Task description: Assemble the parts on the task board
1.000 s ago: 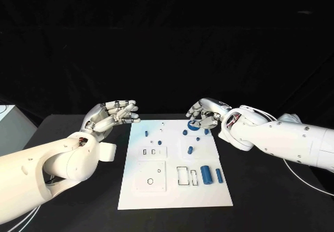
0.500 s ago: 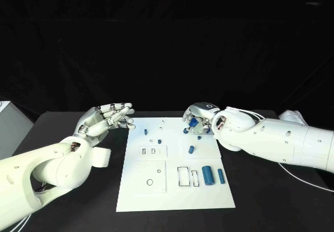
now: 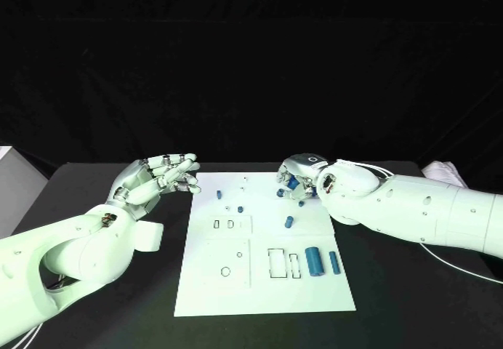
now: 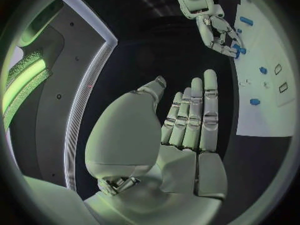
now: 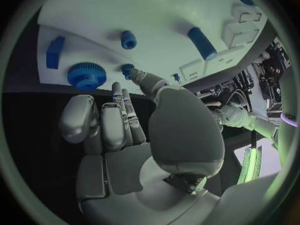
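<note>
The white task board lies mid-table. On its far right part a blue gear sits under my right hand, whose fingers lie side by side above it. In the right wrist view the gear sits beside a blue block, and one fingertip touches a small blue peg; nothing is held. My left hand hovers off the board's far left corner, fingers loosely out and holding nothing. A thick blue cylinder and a slim one lie on the near right.
Small blue pegs stand on the board's far half, with rectangular slots nearer me. A pale box stands at the table's left edge and a white bundle at the far right.
The camera has shifted slightly. My right hand has turned and sunk closer to the gear at the board's far right. The left hand has stayed about where it was.
</note>
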You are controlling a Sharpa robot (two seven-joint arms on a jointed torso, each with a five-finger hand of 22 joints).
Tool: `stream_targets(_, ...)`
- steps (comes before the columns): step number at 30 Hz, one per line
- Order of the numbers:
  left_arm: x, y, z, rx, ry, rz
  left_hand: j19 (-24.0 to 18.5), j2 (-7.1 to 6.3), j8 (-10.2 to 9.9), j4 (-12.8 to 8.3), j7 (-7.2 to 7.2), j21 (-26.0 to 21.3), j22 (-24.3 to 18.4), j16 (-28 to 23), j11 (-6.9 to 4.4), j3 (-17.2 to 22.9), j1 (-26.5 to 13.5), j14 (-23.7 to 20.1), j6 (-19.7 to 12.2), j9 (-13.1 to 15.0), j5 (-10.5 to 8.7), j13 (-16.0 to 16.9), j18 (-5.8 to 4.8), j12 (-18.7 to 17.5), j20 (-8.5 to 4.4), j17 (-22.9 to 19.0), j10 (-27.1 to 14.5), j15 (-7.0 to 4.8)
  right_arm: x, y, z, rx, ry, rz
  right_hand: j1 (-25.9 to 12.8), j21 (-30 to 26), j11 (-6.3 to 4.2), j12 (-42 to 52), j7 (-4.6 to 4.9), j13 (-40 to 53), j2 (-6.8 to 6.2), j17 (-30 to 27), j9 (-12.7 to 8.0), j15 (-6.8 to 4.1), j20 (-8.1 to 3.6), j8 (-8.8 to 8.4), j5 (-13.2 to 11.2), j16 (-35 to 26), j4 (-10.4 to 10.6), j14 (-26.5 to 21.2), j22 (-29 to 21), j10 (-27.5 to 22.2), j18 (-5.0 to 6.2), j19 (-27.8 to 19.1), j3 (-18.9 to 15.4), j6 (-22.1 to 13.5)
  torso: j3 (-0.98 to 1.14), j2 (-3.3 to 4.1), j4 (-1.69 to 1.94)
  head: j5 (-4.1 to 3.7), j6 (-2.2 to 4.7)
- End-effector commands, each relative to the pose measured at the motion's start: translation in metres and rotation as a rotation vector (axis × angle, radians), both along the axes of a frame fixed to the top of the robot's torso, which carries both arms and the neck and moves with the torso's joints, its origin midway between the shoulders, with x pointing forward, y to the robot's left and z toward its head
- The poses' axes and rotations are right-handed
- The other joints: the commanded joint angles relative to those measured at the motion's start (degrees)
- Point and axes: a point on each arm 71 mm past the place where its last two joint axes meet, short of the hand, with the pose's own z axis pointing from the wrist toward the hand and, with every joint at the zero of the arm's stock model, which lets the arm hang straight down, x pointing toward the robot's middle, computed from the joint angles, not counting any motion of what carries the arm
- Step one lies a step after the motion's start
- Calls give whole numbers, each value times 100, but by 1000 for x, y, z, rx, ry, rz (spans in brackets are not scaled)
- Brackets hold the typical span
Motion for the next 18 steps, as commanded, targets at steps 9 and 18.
stream_targets(9,0,-1,2,-3,-2,-21,-59,-6,-12,-20,43,39,17,32,-6,12,-35,-57,40,-5,27,-5,42,-27,-7,13,35,8,0,5,-6,-36,15,6,39,203,-34,16,-48,31,132,90,72,3,10,57,12,134,122,245,243,55,-142,64,27,144,-7,76,20,4,47)
stream_targets(18,0,0,1,0,2,-17,-93,12,-15,-38,48,92,53,64,-5,46,-16,-81,38,-6,27,-6,43,-30,-8,33,32,7,1,9,-7,-22,27,15,15,298,-79,33,-95,51,287,95,171,-30,-11,172,-35,191,276,229,367,236,-152,59,148,339,-10,109,24,25,59)
